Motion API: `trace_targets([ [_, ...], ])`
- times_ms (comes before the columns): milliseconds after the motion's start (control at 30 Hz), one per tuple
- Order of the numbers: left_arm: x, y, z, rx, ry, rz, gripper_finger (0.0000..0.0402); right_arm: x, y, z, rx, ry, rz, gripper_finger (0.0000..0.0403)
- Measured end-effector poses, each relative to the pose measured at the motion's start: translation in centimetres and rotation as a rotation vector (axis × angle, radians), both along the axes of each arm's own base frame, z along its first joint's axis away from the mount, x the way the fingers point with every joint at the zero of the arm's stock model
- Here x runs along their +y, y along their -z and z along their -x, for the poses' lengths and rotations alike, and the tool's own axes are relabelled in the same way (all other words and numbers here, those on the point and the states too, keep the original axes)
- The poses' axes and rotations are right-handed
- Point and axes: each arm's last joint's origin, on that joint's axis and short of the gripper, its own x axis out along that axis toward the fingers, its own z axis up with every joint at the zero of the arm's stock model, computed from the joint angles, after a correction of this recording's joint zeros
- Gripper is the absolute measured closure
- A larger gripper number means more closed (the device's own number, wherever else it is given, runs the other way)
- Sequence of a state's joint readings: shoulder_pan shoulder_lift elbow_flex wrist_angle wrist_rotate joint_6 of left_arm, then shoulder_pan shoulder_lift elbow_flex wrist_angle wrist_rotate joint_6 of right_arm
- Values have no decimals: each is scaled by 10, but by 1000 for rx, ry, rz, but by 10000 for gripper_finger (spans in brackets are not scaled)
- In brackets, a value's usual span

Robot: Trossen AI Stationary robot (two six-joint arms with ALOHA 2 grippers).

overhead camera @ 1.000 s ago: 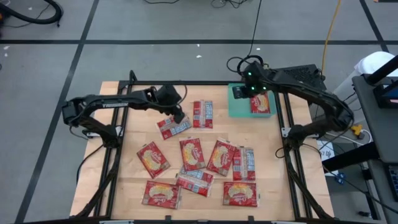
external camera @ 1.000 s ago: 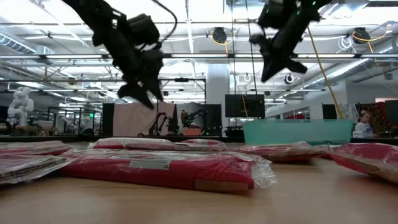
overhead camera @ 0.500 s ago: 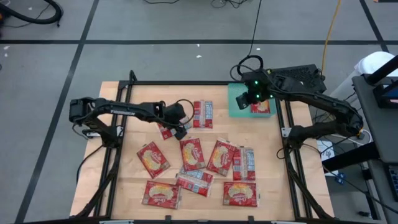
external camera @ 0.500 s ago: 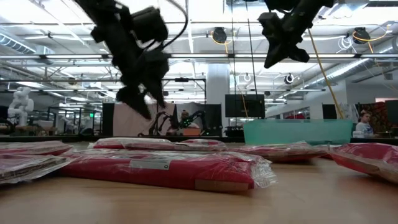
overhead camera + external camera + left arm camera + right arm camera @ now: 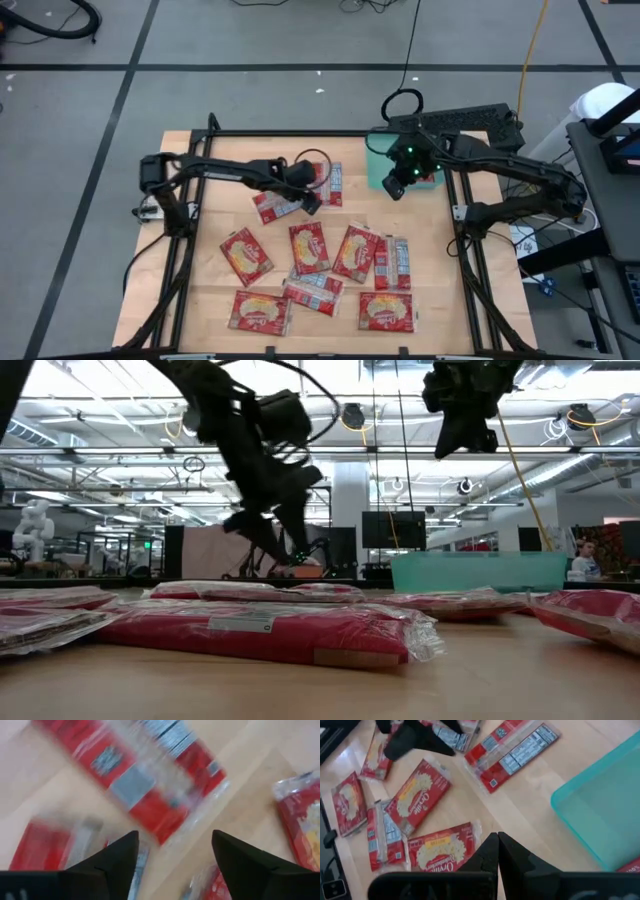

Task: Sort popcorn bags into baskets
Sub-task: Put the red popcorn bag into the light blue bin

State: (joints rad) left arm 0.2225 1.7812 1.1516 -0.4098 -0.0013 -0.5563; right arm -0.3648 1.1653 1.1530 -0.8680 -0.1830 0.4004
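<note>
While most popcorn bags [image 5: 309, 247] lie scattered flat mid-table, one seems to sit in the teal basket [image 5: 380, 160] at the far right corner, mostly hidden. L gripper [image 5: 309, 199] hovers over two back-up bags, fingers spread, holding nothing. R gripper [image 5: 393, 187] is pinched closed, empty, by the basket's near edge.
</note>
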Motion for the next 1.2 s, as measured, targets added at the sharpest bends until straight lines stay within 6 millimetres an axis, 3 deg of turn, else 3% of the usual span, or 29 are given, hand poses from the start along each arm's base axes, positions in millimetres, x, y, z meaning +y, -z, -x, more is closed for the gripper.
trace_targets([
  [100, 0, 4, -16, 17, 76, -51, 111, 1, 0, 2, 8, 17, 1, 403],
  [300, 0, 22, -31, 139, 54, -19, 49, -5, 0, 5, 33, 104, 9, 403],
  [500, -5, 44, -35, 216, 81, -14, 55, -12, -1, 6, 13, 128, 31, 403],
  [633, -4, 51, -36, 243, 101, -64, 96, -15, -2, 5, -11, 160, 35, 403],
  [767, 0, 50, -38, 234, 152, -133, 163, -16, -3, 5, -13, 174, 46, 403],
  [1033, 17, 48, -43, 137, 255, -169, 372, -13, -2, 5, -5, 245, -10, 403],
  [1200, 27, 42, -38, 95, 282, -70, 393, -7, -2, 2, -9, 229, -18, 403],
])
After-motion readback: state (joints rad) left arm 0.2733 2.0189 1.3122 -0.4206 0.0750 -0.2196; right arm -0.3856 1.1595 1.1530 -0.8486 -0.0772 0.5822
